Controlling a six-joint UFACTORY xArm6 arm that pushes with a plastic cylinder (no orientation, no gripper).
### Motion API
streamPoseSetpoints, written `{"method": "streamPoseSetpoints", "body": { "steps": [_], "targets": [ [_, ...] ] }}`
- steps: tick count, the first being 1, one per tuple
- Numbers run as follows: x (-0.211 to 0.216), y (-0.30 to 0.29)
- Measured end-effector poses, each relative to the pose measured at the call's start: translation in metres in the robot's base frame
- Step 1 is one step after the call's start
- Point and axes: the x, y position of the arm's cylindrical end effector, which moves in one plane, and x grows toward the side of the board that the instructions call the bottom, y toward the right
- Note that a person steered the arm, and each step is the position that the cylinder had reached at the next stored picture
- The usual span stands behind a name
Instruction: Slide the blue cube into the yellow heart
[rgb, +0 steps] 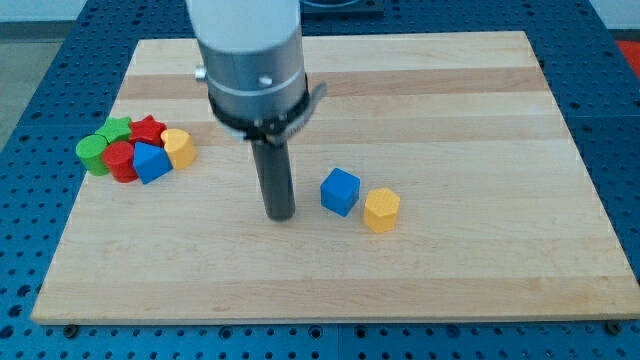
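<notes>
My tip (280, 215) rests on the bench (450, 90) a little toward the view's left of centre, at the lower end of a straight dark rod hanging from a grey cylinder that enters from the view's top. The tool is only this bare rod: it has no jaws, so it clasps nothing and touches no block.

The blue cube (340, 191) sits just to the view's right of my tip, apart from it with a narrow strip of wood between them. A yellow block (381, 210), roughly hexagonal, stands close against the cube's lower right corner; whether the two touch I cannot tell.

The yellow heart (179, 147) lies well apart from the cube, near the bench's left edge. It forms the right end of a tight cluster. Touching its left side is a second blue block (150, 162). Behind that is a red star (149, 128), to the left of that blue block is a red block (122, 160), and at the cluster's left end sit two green blocks (100, 148), their shapes hard to make out.
</notes>
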Motion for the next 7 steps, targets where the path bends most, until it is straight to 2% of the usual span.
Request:
{"method": "streamPoseSetpoints", "body": {
  "steps": [3, 4, 6, 7],
  "targets": [
    [-0.004, 0.101],
    [-0.022, 0.107],
    [-0.022, 0.069],
    [-0.037, 0.070]
  ]
}}
